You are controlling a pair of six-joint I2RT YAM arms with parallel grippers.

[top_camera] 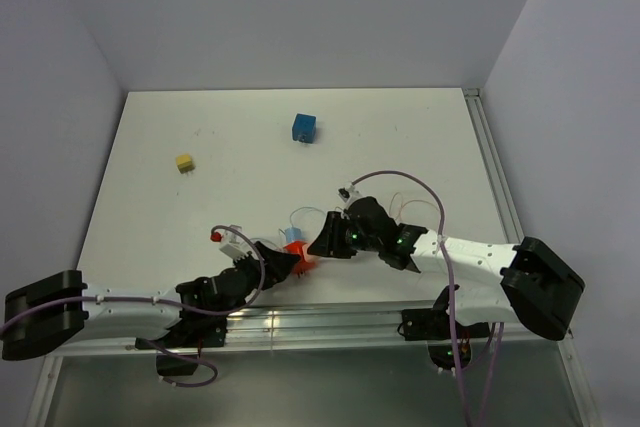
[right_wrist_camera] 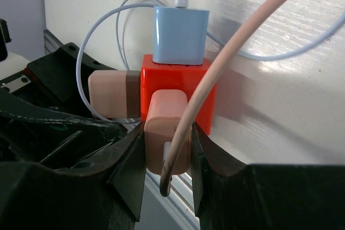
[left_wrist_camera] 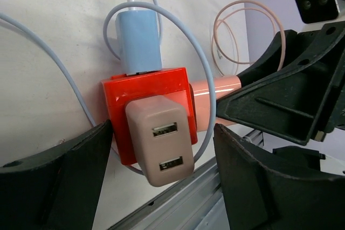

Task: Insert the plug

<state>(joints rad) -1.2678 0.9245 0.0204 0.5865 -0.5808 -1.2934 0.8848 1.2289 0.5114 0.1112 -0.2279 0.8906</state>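
Since the pink plug sits butted up against one face of the red socket cube with no gap I can spot from either wrist view, I'd say the main job is pretty much done, or at least at the final-push stage. The prongs are hidden, so I can't swear it's fully home. The right pincer is clamped narrow on that plug, one finger on each side of its body, and the pink cable loops up and away from its back end. The left pincer is spread wide, straddling the cube with a finger off to each side. It isn't holding anything, and I honestly can't tell if one fingertip is brushing the cube's lower corner. The cube itself hangs from the pink plug, off the bench, near the front edge, right between the two arms. Two other faces are already taken: a blue charger with a white cable curling around the cube, and a beige two-port charger. What's left, by my guess, is a last check that the plug is seated, then letting go and backing both arms off without tugging the cable. As for branding, nothing readable anywhere. No logos, no print on the cube or the chargers that I can make out. The only "markings" are the two USB slots on the beige charger and a darker brown band around its body in the right wrist view.
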